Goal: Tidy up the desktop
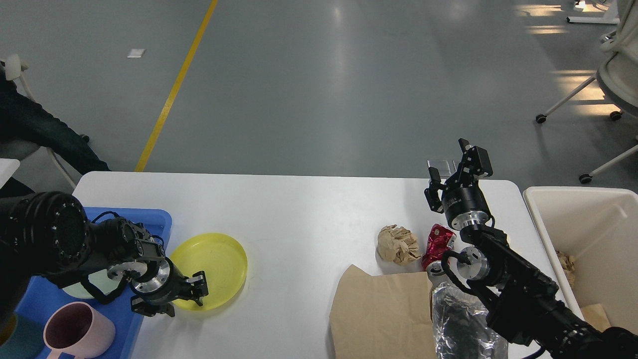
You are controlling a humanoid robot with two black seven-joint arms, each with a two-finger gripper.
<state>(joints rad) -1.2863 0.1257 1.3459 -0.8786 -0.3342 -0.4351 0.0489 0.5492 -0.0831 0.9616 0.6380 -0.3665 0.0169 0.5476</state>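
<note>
The white desktop (299,209) fills the lower half of the head view. A yellow plate (219,259) lies on it at the left, beside a blue tray (154,219). My left gripper (200,287) is low at the plate's near-left rim, its fingers apart over the rim. A crumpled brown paper ball (397,243), a crushed red can (438,244), a flat brown paper sheet (379,314) and a silver foil wrapper (458,324) lie at the right. My right gripper (450,160) hangs open and empty above the table's far right edge, beyond the can.
In the blue tray are a pink mug (75,329), a pale green plate (82,290) mostly hidden by my left arm, and a teal cup (15,344). A cream-white bin (588,239) with paper scraps stands right of the table. A seated person's leg shows at far left.
</note>
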